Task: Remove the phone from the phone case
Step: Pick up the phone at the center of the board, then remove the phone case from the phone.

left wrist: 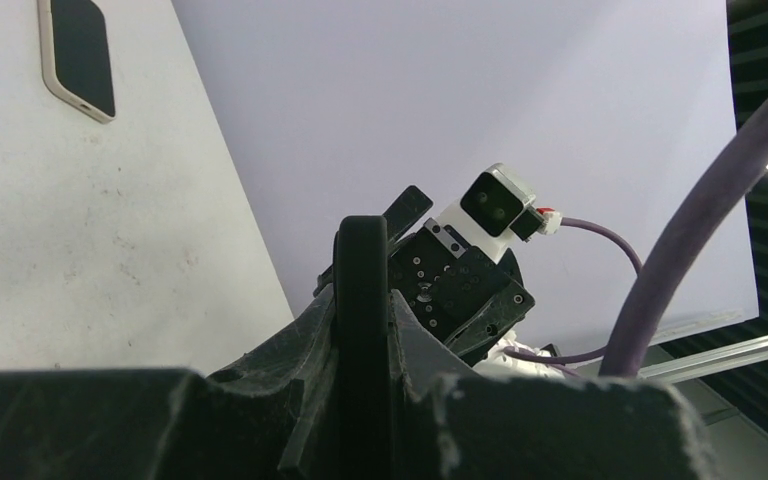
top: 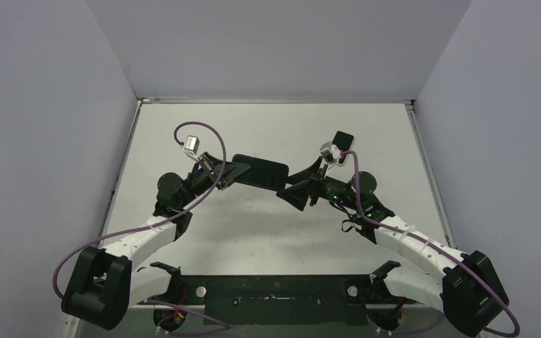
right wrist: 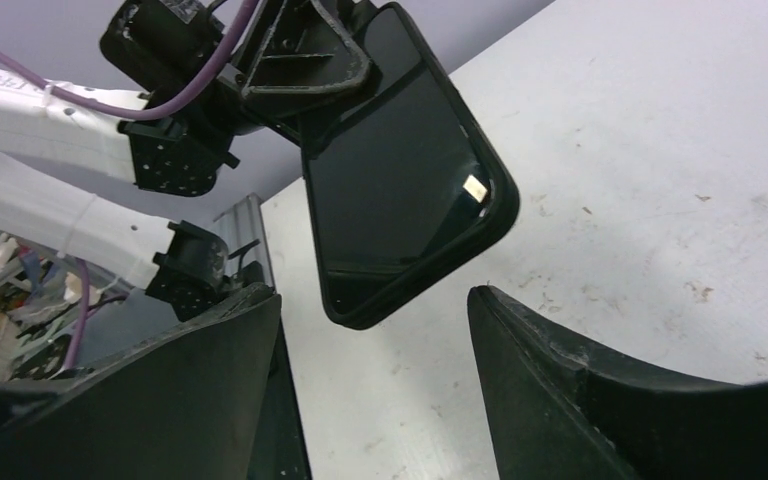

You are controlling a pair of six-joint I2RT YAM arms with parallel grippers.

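Two phones: black cased phone [top: 259, 172], beige-rimmed phone [left wrist: 78, 55]. Two arms: left arm [top: 141, 239], right arm [top: 412, 239]. One table [top: 268, 127].

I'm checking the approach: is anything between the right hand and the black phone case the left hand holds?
Nothing visible. The right hand is open, with only bare table behind the gap up to the phone case, whose far end the left hand grips.
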